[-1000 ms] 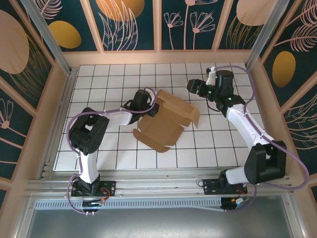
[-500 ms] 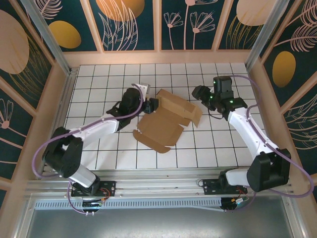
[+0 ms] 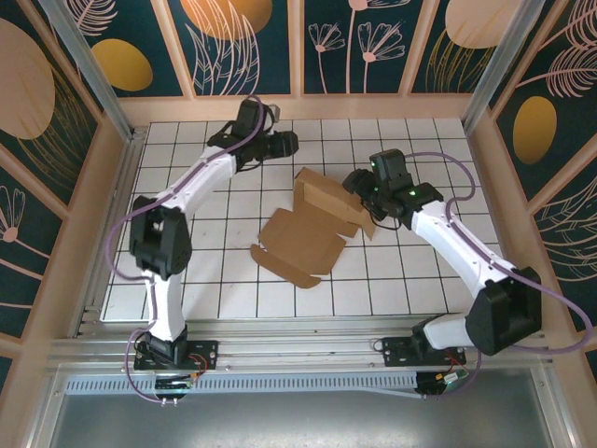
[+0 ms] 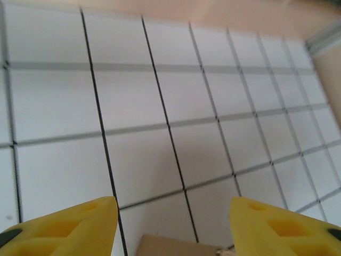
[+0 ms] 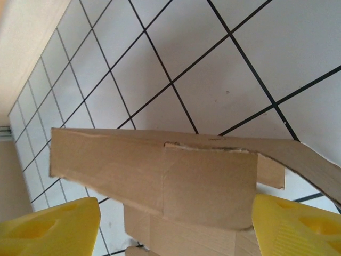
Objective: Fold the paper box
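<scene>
Paper box (image 3: 312,229) now lies clear of left tool (image 3: 287,143).

A robot lab cell, built for trials rather than any home or shop. Two arms, the left (image 3: 201,177) and the right (image 3: 457,243), are bolted side by side to a metal rail (image 3: 298,350) at the near edge of a table (image 3: 392,280). The tabletop is white and ruled with a black square grid, the kind used as a reference surface. Bare aluminium posts (image 3: 86,65) rise at the corners. Printed panels (image 3: 252,47) with teal ground, gold discs and drawn plants, set in pale wooden strips, close the space in on three sides like a staged backdrop
</scene>
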Controlling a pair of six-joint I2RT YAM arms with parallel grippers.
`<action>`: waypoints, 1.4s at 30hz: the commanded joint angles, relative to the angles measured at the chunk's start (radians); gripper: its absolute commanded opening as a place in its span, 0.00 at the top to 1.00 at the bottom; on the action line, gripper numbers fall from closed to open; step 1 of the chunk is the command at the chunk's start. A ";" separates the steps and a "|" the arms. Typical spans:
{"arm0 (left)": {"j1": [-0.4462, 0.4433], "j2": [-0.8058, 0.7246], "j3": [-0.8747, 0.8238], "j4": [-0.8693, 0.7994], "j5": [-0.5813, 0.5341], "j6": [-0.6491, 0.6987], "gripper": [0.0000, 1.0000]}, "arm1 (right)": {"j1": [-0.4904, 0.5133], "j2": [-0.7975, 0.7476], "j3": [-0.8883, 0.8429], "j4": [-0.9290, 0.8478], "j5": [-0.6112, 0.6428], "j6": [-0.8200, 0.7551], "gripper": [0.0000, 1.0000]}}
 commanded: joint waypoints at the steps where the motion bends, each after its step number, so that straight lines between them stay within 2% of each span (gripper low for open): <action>1: -0.013 0.060 0.059 -0.132 0.170 0.037 0.41 | 0.006 0.038 0.026 0.055 0.036 0.015 0.28; 5: -0.013 0.069 0.018 -0.051 0.237 0.003 0.37 | 0.007 0.052 0.004 0.101 0.035 0.045 0.32; 10: -0.013 0.050 -0.068 0.025 0.311 -0.042 0.37 | 0.005 0.074 -0.008 0.141 0.034 0.039 0.36; 16: -0.012 -0.071 -0.243 0.153 0.342 -0.106 0.37 | 0.003 0.108 -0.006 0.166 -0.004 0.030 0.37; 21: -0.013 -0.173 -0.353 0.285 0.328 -0.156 0.22 | 0.002 0.108 0.006 0.149 -0.007 -0.026 0.34; 24: -0.012 -0.216 -0.405 0.328 0.309 -0.172 0.19 | -0.001 0.089 0.013 0.116 0.007 -0.058 0.33; 30: -0.017 -0.238 -0.464 0.330 0.317 -0.201 0.20 | -0.011 0.037 -0.030 0.076 0.023 -0.067 0.31; 34: -0.044 -0.191 -0.447 0.239 0.236 -0.175 0.22 | -0.010 0.032 -0.055 0.065 0.006 -0.061 0.26; 38: -0.068 -0.161 -0.443 0.308 0.312 -0.200 0.24 | -0.010 0.029 -0.075 0.080 -0.013 -0.053 0.28; 42: -0.096 -0.137 -0.409 0.317 0.326 -0.200 0.26 | -0.010 0.035 -0.093 0.084 -0.013 -0.027 0.30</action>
